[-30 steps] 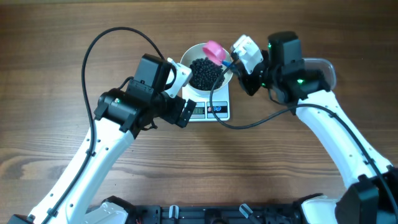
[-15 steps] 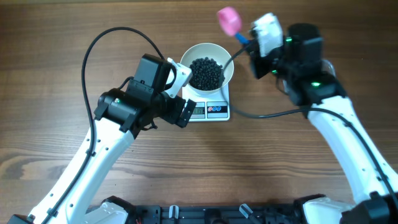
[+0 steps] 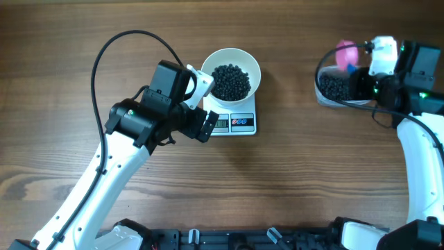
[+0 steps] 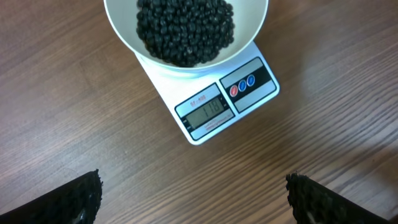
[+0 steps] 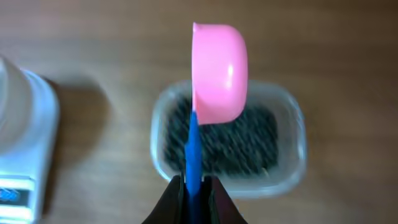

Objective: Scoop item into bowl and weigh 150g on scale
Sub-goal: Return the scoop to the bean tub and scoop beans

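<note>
Partway through. The bowl point(image 3: 255, 66) sits centred on the scale point(image 3: 244, 126) with a good heap of beans point(image 3: 231, 80) in it, and I see none spilled around the scale. The display point(image 4: 205, 112) shows digits, but they're too small to read with confidence, so I can't confirm the 150 g target. My guess at what's left: more scooping or trimming, then a final readout check. The right gripper point(image 5: 194, 190) is clamped tight on the blue handle of the pink scoop point(image 5: 217, 71). The scoop hangs over the clear tub point(image 5: 289, 162), well to the right of the scale. The tub holds plenty more beans; I can't tell if the scoop is loaded. The left gripper point(image 4: 196, 202) is spread wide and holds nothing, hovering just beside the scale on its display side, clear of it. Surface is a flat brown wood-grain table point(image 3: 69, 42). A black cable point(image 3: 139, 31) loops off the left arm, left of the scale. Nothing of the room shows beyond the table.
</note>
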Robot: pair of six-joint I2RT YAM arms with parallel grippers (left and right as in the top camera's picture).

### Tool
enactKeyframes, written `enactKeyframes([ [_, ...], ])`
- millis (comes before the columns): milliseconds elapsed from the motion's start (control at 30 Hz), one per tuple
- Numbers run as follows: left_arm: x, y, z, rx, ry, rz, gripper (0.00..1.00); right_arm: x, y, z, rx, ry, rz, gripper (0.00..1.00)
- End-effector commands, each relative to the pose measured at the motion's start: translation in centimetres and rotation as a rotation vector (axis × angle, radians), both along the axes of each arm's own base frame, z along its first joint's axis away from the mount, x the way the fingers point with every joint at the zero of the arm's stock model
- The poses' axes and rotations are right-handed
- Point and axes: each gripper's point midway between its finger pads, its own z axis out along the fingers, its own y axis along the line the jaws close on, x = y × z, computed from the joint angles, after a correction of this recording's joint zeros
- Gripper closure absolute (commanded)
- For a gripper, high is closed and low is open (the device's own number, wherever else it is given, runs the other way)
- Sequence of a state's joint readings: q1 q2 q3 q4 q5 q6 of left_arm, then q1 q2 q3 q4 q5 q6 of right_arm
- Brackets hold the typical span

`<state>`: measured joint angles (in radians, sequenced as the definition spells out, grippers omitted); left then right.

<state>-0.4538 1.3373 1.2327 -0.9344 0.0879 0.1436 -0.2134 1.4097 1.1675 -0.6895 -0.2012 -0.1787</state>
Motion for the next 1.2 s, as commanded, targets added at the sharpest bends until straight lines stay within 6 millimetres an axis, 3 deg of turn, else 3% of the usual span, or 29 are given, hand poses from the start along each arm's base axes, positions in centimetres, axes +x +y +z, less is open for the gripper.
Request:
enactKeyframes([
  [0,-0.2,-0.3,-0.3,-0.012,0.015,-0.002,0.0,-0.7,-1.8,-2.2,-0.104,0.098,-0.015,0.96],
  [167,-0.2,-0.3,-0.3,-0.013,0.015,-0.001,0.0,-0.8,-2.5,-4.0,-0.127,0.158,-0.035,0.96],
  [300,-0.2,-0.3,-0.3,-0.013,0.015,-0.001,0.0,-1.3,-4.7,-5.6,-0.227,0.229,-0.098,0.96],
  [467,-0.2,-0.3,-0.3,-0.012,0.015,-0.002,0.0,-1.3,-4.6,-7.5,-0.213,0.283,-0.088,0.96],
  [667,-0.2,-0.3,-0.3,-0.013,0.015,-0.001,0.0,-0.5,-0.3,-8.5,0.011,0.265,0.038,0.96],
  [967,-0.2,-0.3,-0.3,-0.013,0.015,-0.001,0.0,-1.1,1.7,-8.4,0.09,0.27,0.137,0.96],
  [1167,-0.2,-0.3,-0.3,-0.013,0.015,-0.001,0.0,-1.6,1.2,-8.5,0.106,0.279,0.143,0.96],
])
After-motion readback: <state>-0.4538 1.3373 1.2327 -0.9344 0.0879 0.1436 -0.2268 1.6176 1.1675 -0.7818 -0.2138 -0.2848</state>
